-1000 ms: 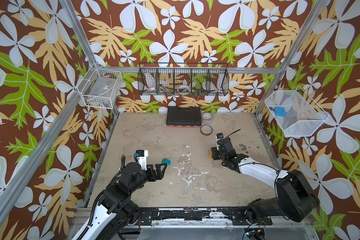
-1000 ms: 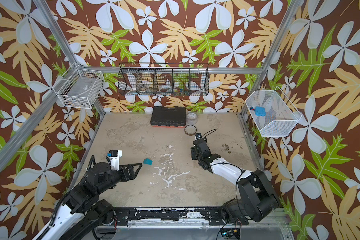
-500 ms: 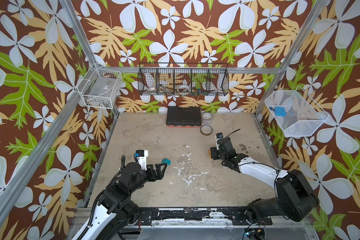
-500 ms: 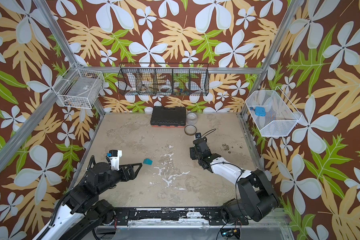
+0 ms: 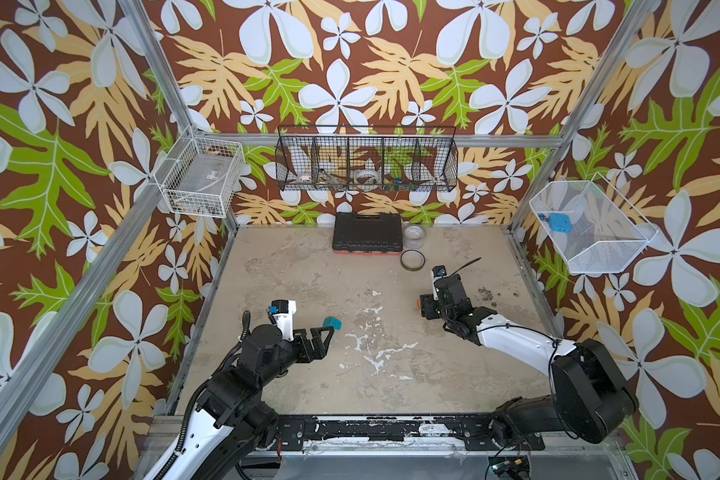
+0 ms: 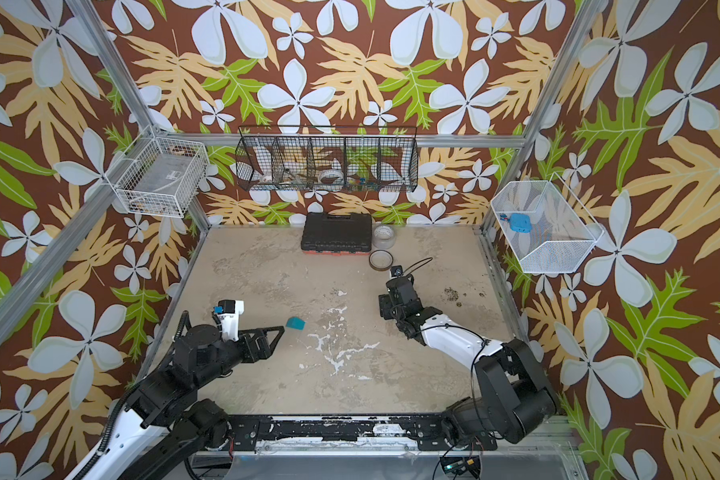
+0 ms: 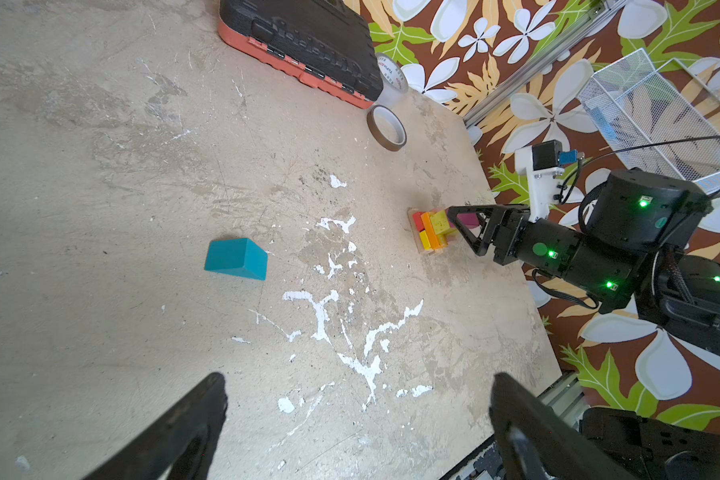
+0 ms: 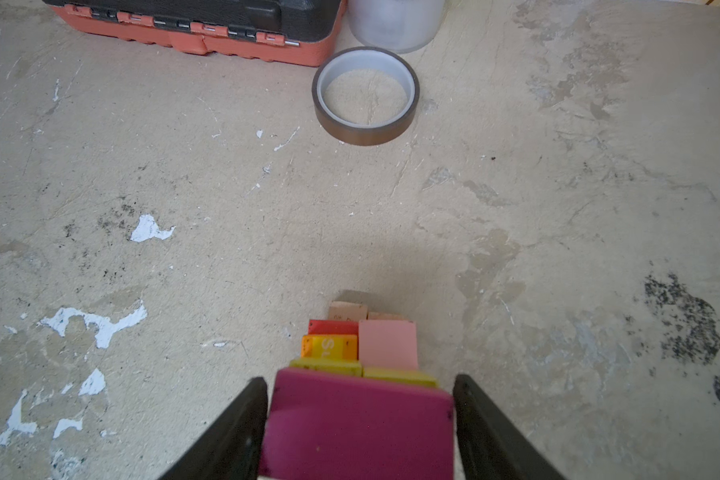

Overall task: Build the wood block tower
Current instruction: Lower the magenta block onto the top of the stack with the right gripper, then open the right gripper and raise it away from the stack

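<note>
While the right gripper (image 8: 359, 380) hangs over the wood block tower (image 7: 433, 232), right of centre in both top views, its black fingers stand on either side of the top magenta block (image 8: 358, 424), a smooth matt slab. A hairline gap seems to show at one finger, and I cannot tell whether the jaws press the block.

Under the slab are two yellow-green cubes (image 8: 327, 368). Below them a glossy yellow piece (image 8: 329, 348) with pale lettering sits beside a flat pink square (image 8: 387, 347). Lower still come a red block (image 8: 333, 327) and two bare tan planks (image 8: 348, 311) at the foot.

The teal roof-shaped block (image 5: 332, 323), sharp-edged with one sloped face, lies alone left of centre. It is well below and beyond the tips of the left gripper (image 7: 358, 386), whose jaws are spread wide with nothing between them.

The table (image 8: 516, 208) is rough beige, chipped white in patches and speckled dark. A wide bare stretch separates the teal block from the tower. The brown tape ring (image 8: 366, 97), the clear roll (image 8: 393, 20) and the black case (image 8: 192, 25) with its orange rim sit along the back edge at upper centre, and the ring is the nearest of them to the tower.
</note>
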Robot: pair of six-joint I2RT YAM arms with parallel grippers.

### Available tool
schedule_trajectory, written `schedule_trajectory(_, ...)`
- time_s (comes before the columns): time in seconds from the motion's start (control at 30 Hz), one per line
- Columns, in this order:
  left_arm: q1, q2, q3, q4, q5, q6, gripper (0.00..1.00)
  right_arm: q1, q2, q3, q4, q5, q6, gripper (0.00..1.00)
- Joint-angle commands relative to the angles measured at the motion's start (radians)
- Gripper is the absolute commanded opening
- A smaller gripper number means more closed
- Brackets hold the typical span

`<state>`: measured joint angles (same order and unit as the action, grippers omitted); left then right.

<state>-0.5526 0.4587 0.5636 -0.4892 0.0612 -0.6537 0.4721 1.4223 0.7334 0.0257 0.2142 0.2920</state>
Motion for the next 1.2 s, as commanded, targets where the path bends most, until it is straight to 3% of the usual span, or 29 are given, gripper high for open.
schedule_trajectory(0.0,0.002,0.000,-0.002,0.031,0.006,-0.001,1.00,0.001,-0.002,0.001,0.003,0.014,0.009,0.71)
schedule_trajectory(0.4,0.002,-0.002,-0.005,0.032,0.008,-0.002,1.00,0.000,-0.011,0.003,-0.002,0.020,0.011,0.72)
schedule_trajectory(0.53,0.002,-0.002,-0.005,0.032,0.008,-0.001,1.00,0.000,-0.024,0.013,-0.018,0.032,0.022,0.76)
schedule_trajectory(0.63,0.002,-0.002,-0.005,0.032,0.006,-0.001,1.00,0.001,-0.070,0.019,-0.029,0.034,0.034,0.78)
schedule_trajectory(0.8,0.003,-0.004,-0.005,0.032,-0.003,-0.005,1.00,0.019,-0.237,-0.025,0.029,-0.066,0.057,0.83)
schedule_trajectory(1.0,0.002,-0.006,-0.005,0.031,-0.009,-0.001,1.00,0.188,-0.350,-0.061,0.141,-0.142,0.053,0.85)
schedule_trajectory(1.17,0.002,-0.015,-0.005,0.031,-0.009,-0.003,1.00,0.309,-0.203,-0.003,0.229,-0.275,0.000,0.84)
